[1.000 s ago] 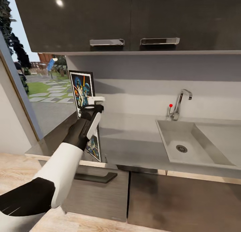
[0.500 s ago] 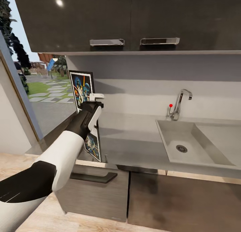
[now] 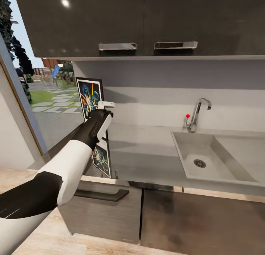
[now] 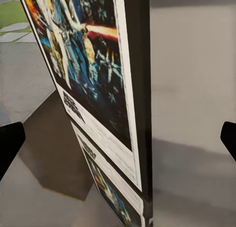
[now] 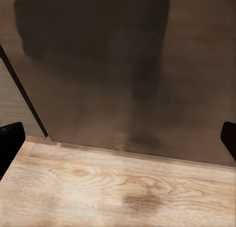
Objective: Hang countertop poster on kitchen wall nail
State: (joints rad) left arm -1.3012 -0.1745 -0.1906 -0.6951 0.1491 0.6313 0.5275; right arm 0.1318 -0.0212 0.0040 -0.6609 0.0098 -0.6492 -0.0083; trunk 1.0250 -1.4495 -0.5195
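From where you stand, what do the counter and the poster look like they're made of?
The counter looks like glossy grey metal or polished stone: it mirrors the poster standing on it. The poster seems printed paper with a white border in a thin black frame, the frame's material unclear.

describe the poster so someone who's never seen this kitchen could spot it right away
Find the long grey kitchen countertop with the inset sink, then go to its far left end by the window. The poster stands upright there, with the left gripper at its edge. It is the one colourful thing there: bright figures on dark blue, white border, thin black frame.
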